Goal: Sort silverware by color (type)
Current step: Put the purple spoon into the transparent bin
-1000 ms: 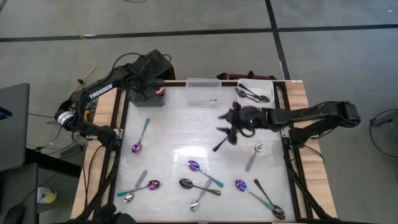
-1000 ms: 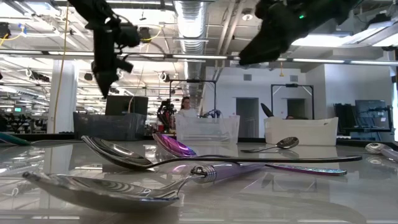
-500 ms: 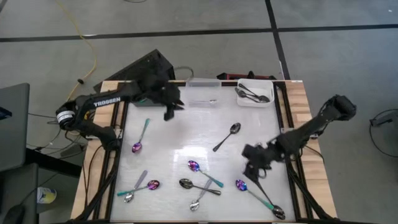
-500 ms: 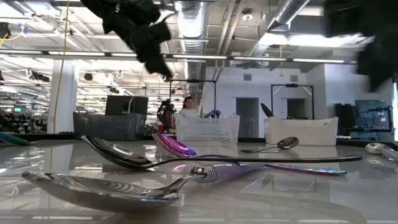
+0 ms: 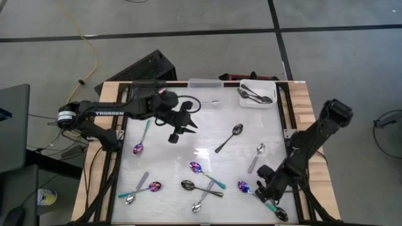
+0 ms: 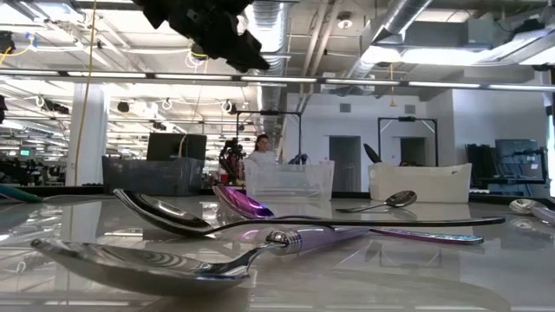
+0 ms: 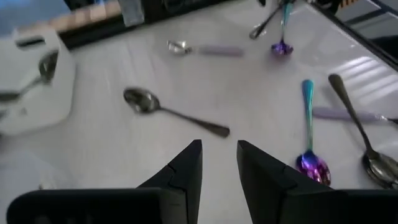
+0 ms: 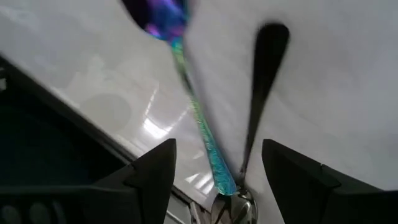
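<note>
Silverware lies scattered on the white table. A dark spoon (image 5: 229, 138) rests in the middle, a silver one with a lilac handle (image 5: 256, 157) to its right, and several more along the near side. My left gripper (image 5: 179, 129) hovers open above the table left of the dark spoon (image 7: 168, 112), its fingers (image 7: 219, 165) a narrow gap apart with nothing between them. My right gripper (image 5: 267, 190) stands wide open, pointing down over the near right corner. Below it lie a purple spoon with a teal handle (image 8: 193, 106) and a black spoon (image 8: 261, 87).
A white bin (image 5: 257, 93) holding dark spoons stands at the far right, with a clear bin (image 5: 205, 83) beside it and a silver spoon (image 5: 210, 102) in front of that. A teal-handled purple spoon (image 5: 139, 141) lies at the left. Black frame rails edge the table.
My left gripper has swung from the far left corner toward the table's middle, turning as it went. My right gripper has gone from the far middle to the near right corner, dropping lower and rolling about its own axis. The spoons lie where they were.
</note>
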`<state>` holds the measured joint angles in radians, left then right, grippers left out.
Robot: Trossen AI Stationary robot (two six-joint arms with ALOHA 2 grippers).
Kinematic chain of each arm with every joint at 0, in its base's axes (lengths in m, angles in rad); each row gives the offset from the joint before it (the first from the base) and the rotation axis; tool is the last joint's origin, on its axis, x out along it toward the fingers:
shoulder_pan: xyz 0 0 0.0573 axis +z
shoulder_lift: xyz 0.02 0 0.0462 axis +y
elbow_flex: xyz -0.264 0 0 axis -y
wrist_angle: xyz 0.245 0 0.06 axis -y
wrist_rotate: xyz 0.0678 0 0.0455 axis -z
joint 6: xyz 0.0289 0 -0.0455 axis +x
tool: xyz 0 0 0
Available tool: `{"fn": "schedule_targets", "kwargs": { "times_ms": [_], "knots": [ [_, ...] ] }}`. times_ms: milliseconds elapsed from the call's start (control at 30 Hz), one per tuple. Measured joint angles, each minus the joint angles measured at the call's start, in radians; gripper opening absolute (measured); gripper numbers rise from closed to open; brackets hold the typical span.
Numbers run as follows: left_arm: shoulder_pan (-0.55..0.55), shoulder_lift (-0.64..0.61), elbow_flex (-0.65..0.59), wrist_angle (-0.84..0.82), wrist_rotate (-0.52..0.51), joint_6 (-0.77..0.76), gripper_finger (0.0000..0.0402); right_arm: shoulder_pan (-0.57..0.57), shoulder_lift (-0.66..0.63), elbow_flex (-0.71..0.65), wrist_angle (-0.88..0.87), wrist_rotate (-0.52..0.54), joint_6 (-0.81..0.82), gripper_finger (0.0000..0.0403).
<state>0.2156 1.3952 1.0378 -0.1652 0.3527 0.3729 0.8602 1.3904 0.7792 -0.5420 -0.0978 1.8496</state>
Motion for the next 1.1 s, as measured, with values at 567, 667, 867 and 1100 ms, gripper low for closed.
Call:
{"fn": "schedule_targets", "kwargs": {
  "times_ms": [567, 667, 867, 1100],
  "knots": [
    [-0.049, 0.122, 0.000, 0.232, 0.008, -0.198, 0.0087, -0.019, 0.097, 0.000, -0.029, 0.001, -0.246, 0.0260],
    [-0.074, 0.225, 0.000, 0.380, 0.009, -0.246, 0.0087, -0.019, 0.050, 0.000, -0.073, 0.042, -0.301, 0.0260],
    [-0.132, 0.491, 0.106, 0.692, -0.154, -0.474, 0.0087, -0.015, -0.055, 0.000, -0.249, 0.151, -0.316, 0.0260],
    [-0.172, 0.778, 0.434, 0.483, -0.199, -0.574, 0.0087, -0.013, -0.117, -0.002, -0.459, 0.410, -0.350, 0.0260]
  ]
}}
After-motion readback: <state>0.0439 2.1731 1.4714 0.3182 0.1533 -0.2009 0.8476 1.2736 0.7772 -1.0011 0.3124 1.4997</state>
